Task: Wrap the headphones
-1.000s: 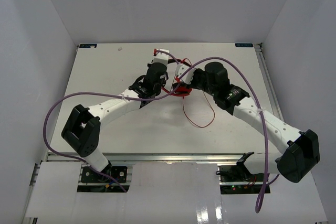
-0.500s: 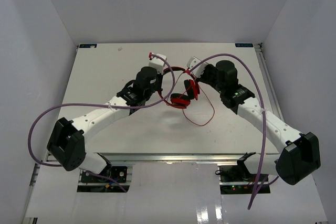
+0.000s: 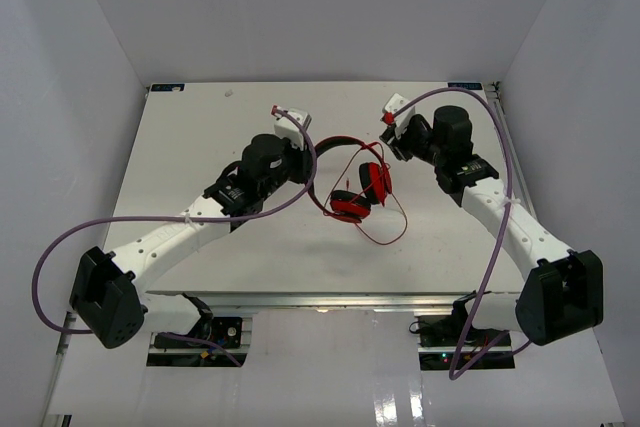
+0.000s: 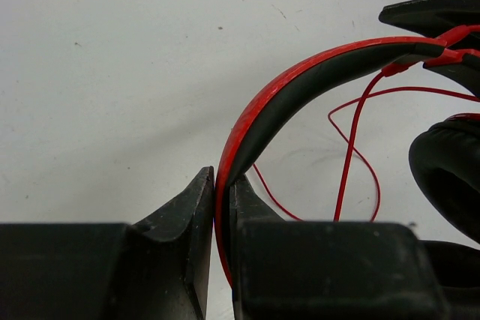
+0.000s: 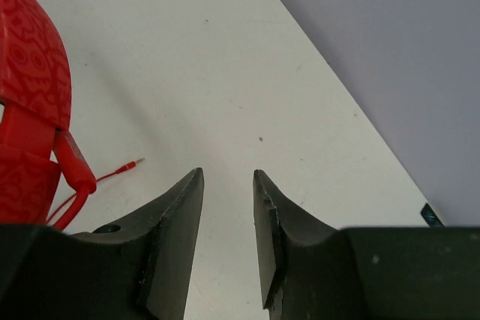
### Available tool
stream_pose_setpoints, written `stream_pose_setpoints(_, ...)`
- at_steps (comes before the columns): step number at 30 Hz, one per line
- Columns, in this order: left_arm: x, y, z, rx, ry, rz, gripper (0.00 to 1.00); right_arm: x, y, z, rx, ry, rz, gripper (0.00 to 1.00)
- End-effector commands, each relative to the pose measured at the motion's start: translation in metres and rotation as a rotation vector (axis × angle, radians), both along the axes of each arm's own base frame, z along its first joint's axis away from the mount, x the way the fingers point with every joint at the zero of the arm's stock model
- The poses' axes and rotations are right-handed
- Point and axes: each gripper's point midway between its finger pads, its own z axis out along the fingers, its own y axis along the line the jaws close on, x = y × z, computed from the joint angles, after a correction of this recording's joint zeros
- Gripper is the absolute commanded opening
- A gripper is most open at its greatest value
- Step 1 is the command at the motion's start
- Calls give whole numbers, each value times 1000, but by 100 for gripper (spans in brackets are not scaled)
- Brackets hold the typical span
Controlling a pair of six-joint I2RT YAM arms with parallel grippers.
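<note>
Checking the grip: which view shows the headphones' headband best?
Left wrist: the headband arcs across close up, pinched by the left gripper. Top external shows it as a small arc; right wrist shows only a red patterned headphone part at its edge.

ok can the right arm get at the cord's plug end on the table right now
Not readily: the right arm has its jaws apart and empty, but the plug lies on the table far below them. The headphones, held by the left arm, sit across that path, not beside it.
</note>
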Motion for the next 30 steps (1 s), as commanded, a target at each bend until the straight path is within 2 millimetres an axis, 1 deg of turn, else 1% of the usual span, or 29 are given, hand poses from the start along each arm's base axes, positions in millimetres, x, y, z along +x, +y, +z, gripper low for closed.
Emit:
stream_pose_setpoints(1, -12, -3, 34, -148, 25, -22, 0, -12, -6, 14, 94, 46, 21, 54)
stream_pose_setpoints(3, -13, -2, 30, -169, 73, -27, 0, -18, -12, 6, 105, 81, 26, 60)
stream_pose_setpoints(4, -13, -2, 28, -194, 103, -22, 0, -21, -17, 6, 107, 80, 20, 64)
stream_pose_setpoints(5, -15, -2, 26, -206, 131, -30, 0, -25, -20, -2, 103, 93, 15, 65)
stream_pose_setpoints(7, -17, -2, 23, -248, 181, -50, 0, -29, -28, -4, 102, 90, -2, 69)
stream_pose_setpoints(8, -16, 0, 22, -265, 199, -52, 0, -32, -32, -9, 101, 97, -10, 71)
stream_pose_setpoints(9, -18, -1, 23, -284, 214, -67, 0, -35, -34, -9, 108, 96, -9, 72)
stream_pose_setpoints(12, -19, 3, 27, -339, 249, -79, 0, -41, -44, -20, 113, 137, -21, 77)
stream_pose_setpoints(14, -18, 6, 32, -372, 262, -74, 0, -50, -41, -24, 121, 151, 29, 81)
stream_pose_setpoints(15, -18, 7, 35, -391, 273, -74, 0, -58, -37, -26, 125, 149, 82, 84)
stream_pose_setpoints(17, -19, 7, 43, -423, 283, -81, 0, -78, -25, -31, 148, 168, 214, 93)
stream_pose_setpoints(18, -19, 6, 47, -437, 287, -85, 0, -88, -19, -32, 161, 176, 274, 95)
stream_pose_setpoints(20, -18, 5, 54, -461, 296, -90, 0, -104, -9, -35, 188, 192, 382, 95)
stream_pose_setpoints(23, -18, 1, 70, -504, 302, -98, 0, -97, -3, -29, 260, 181, 384, 92)
stream_pose_setpoints(24, -17, 1, 73, -513, 303, -97, 0, -93, -3, -32, 284, 200, 352, 91)
stream_pose_setpoints(25, -17, 0, 77, -523, 301, -97, 0, -87, -4, -34, 306, 213, 315, 90)
stream_pose_setpoints(26, -16, 0, 83, -534, 294, -99, 0, -77, -6, -36, 317, 210, 263, 90)
stream_pose_setpoints(28, -16, -1, 92, -559, 292, -100, 0, -60, -8, -34, 341, 177, 202, 90)
stream_pose_setpoints(30, -15, -2, 100, -580, 287, -102, 0, -56, -4, -42, 367, 220, 195, 90)
